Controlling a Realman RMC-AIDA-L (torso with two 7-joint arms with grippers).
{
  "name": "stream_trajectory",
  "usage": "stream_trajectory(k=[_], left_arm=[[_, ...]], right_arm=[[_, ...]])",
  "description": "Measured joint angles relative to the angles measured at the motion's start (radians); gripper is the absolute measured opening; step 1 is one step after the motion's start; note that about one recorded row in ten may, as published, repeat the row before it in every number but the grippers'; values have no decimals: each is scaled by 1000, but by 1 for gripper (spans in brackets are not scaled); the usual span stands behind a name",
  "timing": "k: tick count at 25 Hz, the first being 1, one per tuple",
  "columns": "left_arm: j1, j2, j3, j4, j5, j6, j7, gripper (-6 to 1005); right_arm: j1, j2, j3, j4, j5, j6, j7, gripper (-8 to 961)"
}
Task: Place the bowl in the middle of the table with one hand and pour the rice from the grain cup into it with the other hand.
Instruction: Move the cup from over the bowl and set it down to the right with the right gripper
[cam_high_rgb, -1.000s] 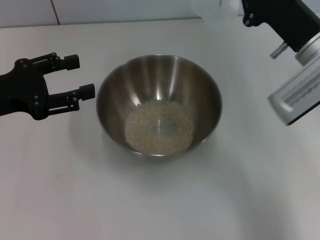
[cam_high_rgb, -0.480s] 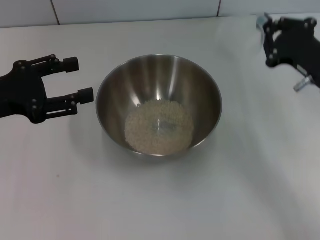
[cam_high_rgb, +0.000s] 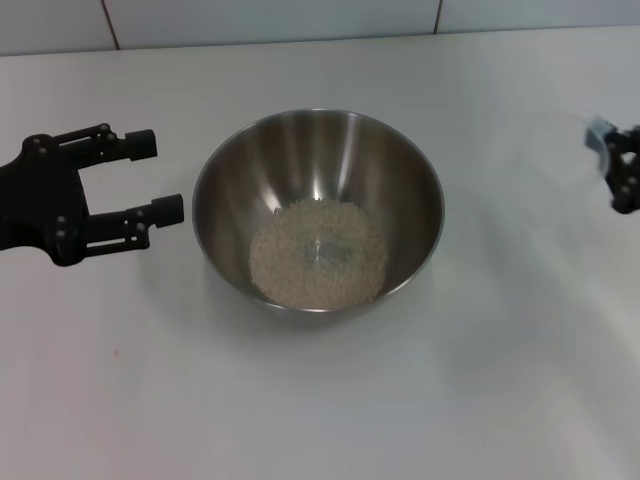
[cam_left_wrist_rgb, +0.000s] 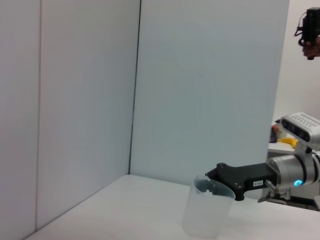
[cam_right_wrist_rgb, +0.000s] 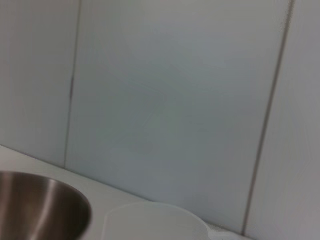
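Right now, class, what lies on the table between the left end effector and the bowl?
Nothing: the head view shows only bare table between the open left end effector and the bowl.

A robot test station, apparently a laboratory: a bare white table (cam_high_rgb: 320, 400) enclosed by plain white partition panels (cam_left_wrist_rgb: 200, 85), with cluttered benches dimly visible beyond.

White table (cam_high_rgb: 300, 400) (bowl (cam_high_rgb: 400, 170), grain cup (cam_left_wrist_rgb: 206, 212))
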Motion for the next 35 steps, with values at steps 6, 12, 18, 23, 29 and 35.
stream_trajectory(k=[6,12,18,23,29,35], left_arm=[[5,-3,0,0,0,22,0,774],[10,-5,0,0,0,30,0,774],[11,-7,11,0,0,34,0,774],[10,-8,13,1,0,34,0,774],[3,-8,12,0,0,26,0,775],[-3,-8,14,-1,0,25,0,775]], right_arm=[[10,-5,118,43,-142,-37,81,43],[55,-33,129,111,-190,-55,114,45],[105,-44,144,168,-214,-53,112,46],[129,-43,186,191,-216,-49,98,47],[162,-38,229,224,-240,-48,96,48],[183,-43,229,252,-242,-48,95,50]])
